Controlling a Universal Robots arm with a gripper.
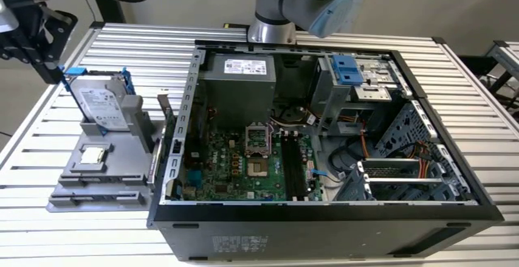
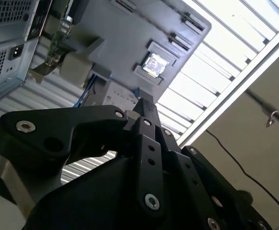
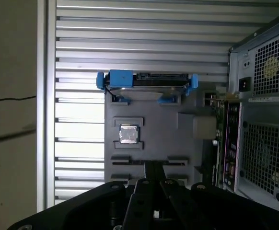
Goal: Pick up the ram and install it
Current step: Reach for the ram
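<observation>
Gripper hangs above the table, at the exterior view's left and high over the middle part of the grey holder. In both wrist views the fingertips meet at a point, with nothing seen between them.

The holder lies on the slats along the table's left edge in the exterior view.
- A narrow band of bare slats is left between the holder and that edge.
- A wider bare strip runs toward the near edge.
- The holder's other long side sits just beside the wall of the open computer case, with almost no gap.

On the holder:
- The hard drive, in a blue bracket, stands on edge at the far end.
- The processor chip lies flat in its recess mid-holder.
- The long grooves at the near end show as thin dark lines.

Inside the case:
- The black memory slots run lengthwise beside the processor socket.
- The power supply stands at the far wall.
- The drive cage and cables crowd the side at the exterior view's right.
- The space directly above the slots is open.

Ram: I cannot tell its position from these views, whether seated in a slot or resting in a holder groove.
</observation>
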